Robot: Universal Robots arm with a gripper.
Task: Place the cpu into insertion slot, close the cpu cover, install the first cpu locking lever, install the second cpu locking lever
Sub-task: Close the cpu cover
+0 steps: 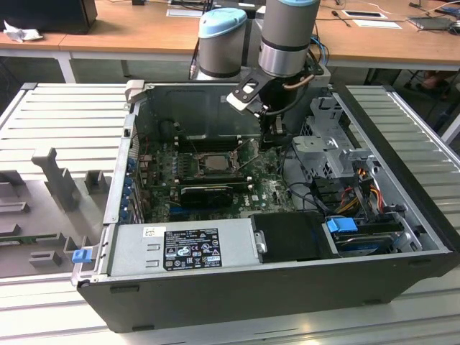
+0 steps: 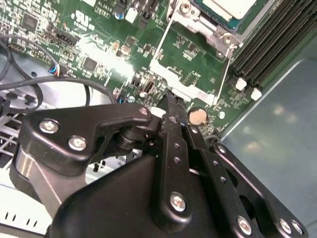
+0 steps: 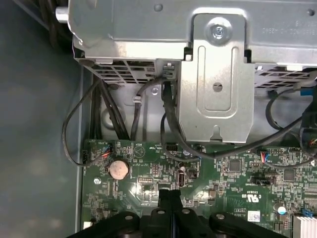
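Observation:
The cpu [image 1: 210,161] [image 2: 229,7] lies pale and flat in the insertion slot [image 1: 188,162] of the green motherboard. The metal cpu cover [image 1: 208,172] stands open beside it in the exterior view. The cover's thin frame rises from the slot's side towards my arm. My gripper [image 1: 277,138] [image 2: 171,98] [image 3: 170,194] hangs low over the board on the exterior view's right of the slot, apart from it. Its black fingers [image 2: 174,129] are pressed together with nothing between them. A silver coin cell [image 2: 198,116] [image 3: 119,169] sits on the board just beside the fingertips.
A grey drive cage [image 3: 213,74] [image 1: 327,147] with black cables [image 3: 168,129] stands close by the gripper. Long black memory slots [image 2: 267,44] run beside the slot. A black card [image 1: 208,192] and the power supply [image 1: 180,248] lie nearer the case's front wall.

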